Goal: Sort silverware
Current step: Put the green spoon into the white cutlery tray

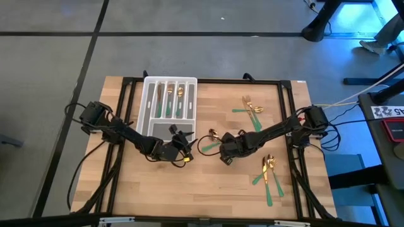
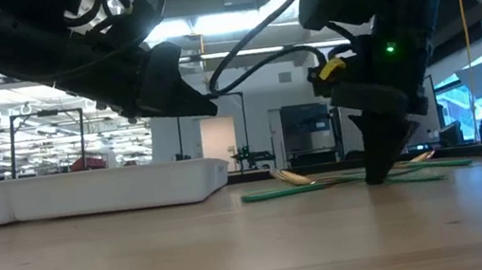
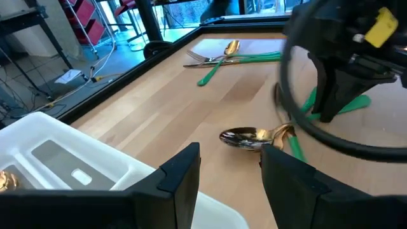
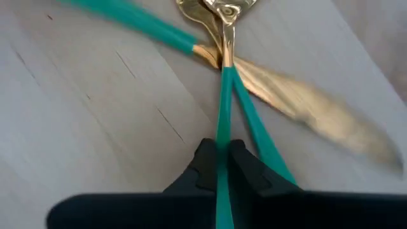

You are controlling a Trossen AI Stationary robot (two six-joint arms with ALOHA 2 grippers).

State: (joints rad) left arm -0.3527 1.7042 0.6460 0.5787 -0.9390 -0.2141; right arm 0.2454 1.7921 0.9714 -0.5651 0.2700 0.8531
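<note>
Right now the right gripper (image 4: 219, 166) is pinching a green handle (image 4: 222, 108) in the small pile just beside the tray (image 1: 149, 107); lifting straight up should be freeing it from crossing pieces. Nearer the tray, the left gripper (image 3: 230, 172) is hovering half spread. Farther silverware (image 1: 250, 108) is lying loose; which piece is caught is unclear.

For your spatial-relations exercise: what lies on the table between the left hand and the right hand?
In the high view, one gold-headed spoon lies between the left hand and the right hand. The left wrist view shows it too, just past the fingertips.
</note>
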